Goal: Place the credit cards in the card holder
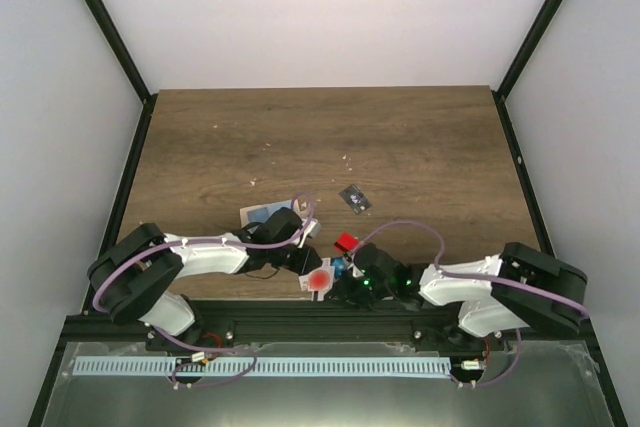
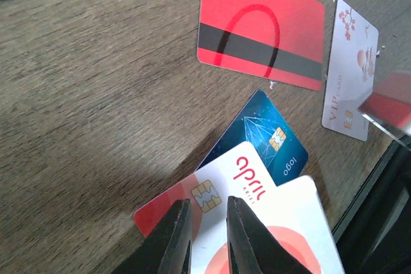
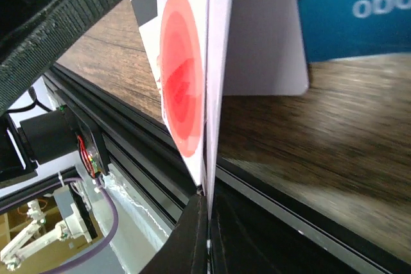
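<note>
**Right claw clamped on the thin white plastic card with a big red dot**

In the right wrist view the claw's two black fingers meet at the bottom centre. The edge of the red-dot card is pinched between them. The card runs up the middle of that frame, seen nearly edge-on, over the dark rail at the desk's border.

The left claw sits at the bottom centre of its own view. Its fingers stand a narrow gap apart with nothing seen between them. Their tips lie over a white rectangular card with a gold chip and red lettering.

The red-dot card fills the lower right of that frame and overlaps the lettered card. A dark blue card with a chip pokes out from under the lettered card towards the centre.

A red card with a black stripe lies flat on the brown wood-grain desk at the top centre. It is apart from the others. A white card with blossom print lies at the upper right.

In the overhead view both claws meet at the lower centre, by the desk's near edge. A pale flat rectangle lies just above the left arm's wrist. I cannot tell whether it is a card or the holder. A small dark rectangular piece lies alone above the claws.
</note>
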Controlling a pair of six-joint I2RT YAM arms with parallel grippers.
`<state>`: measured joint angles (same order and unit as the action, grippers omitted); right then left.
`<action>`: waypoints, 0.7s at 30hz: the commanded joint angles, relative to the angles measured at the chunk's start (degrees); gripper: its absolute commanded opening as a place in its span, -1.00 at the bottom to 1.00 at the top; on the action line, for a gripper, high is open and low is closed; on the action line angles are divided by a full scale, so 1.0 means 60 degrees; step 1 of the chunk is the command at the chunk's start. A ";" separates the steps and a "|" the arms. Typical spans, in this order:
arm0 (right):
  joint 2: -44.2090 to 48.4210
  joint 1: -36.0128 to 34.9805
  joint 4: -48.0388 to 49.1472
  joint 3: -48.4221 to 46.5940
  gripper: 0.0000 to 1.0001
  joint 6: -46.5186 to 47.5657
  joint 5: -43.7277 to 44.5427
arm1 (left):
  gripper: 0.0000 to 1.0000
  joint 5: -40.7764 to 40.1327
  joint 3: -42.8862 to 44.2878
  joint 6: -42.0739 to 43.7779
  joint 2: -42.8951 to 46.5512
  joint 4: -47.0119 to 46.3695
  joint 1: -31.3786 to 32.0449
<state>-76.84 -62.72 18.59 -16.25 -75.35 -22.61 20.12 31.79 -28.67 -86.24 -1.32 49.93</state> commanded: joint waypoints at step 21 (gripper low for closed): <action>0.3777 0.4028 -0.1644 -0.0783 -0.99 0.5165 -0.2429 | -0.11 0.1123 -0.0119 -0.0069 0.2827 0.0137 -0.2107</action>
<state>-50.15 -42.33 -4.75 -18.06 -54.96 -22.26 17.26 35.24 -29.76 -74.06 3.46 41.98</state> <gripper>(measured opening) 0.019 0.435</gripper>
